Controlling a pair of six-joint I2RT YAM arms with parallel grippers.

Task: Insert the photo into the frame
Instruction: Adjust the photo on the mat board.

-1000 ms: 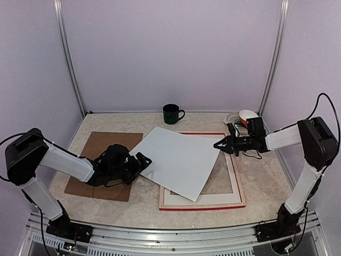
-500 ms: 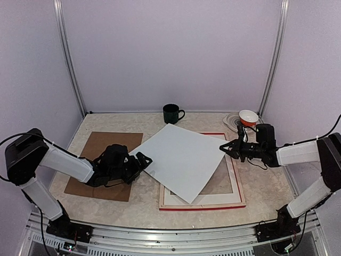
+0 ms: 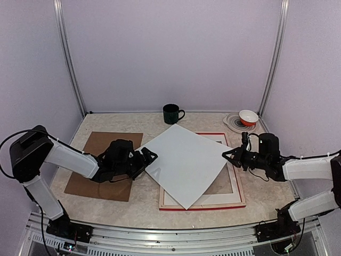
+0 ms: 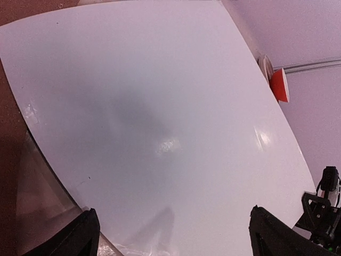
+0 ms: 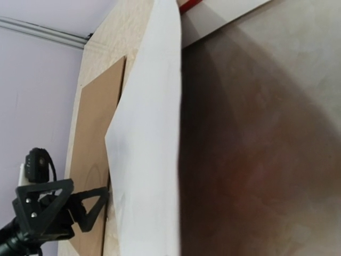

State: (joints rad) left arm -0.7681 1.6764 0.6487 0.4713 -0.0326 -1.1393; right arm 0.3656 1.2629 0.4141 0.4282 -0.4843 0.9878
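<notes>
Over the last second the right arm has risen slightly and swung toward the lower right of the top view. The photo (image 3: 184,162) has turned with it, so its far corner now points at the mug (image 3: 171,113) and its near corner reaches the lower rail of the frame (image 3: 238,184). The right gripper (image 3: 226,154) has its jaws pressed together at the photo's right corner and appears to pinch it, though its fingers cannot be seen in its own wrist view. The left gripper (image 3: 148,158) has crept a little to the right and stands spread wide at the photo's left corner, clasping nothing. For the task this probably means the photo is being dragged over the frame but is not yet squared to it. It sits as a diamond across the opening, with its left part hanging out over the table beside the brown board (image 3: 101,146). The photo shows only its plain white back, which is smooth and faintly glossy. The right wrist view catches it edge-on, lifted and casting a shadow beneath.
</notes>
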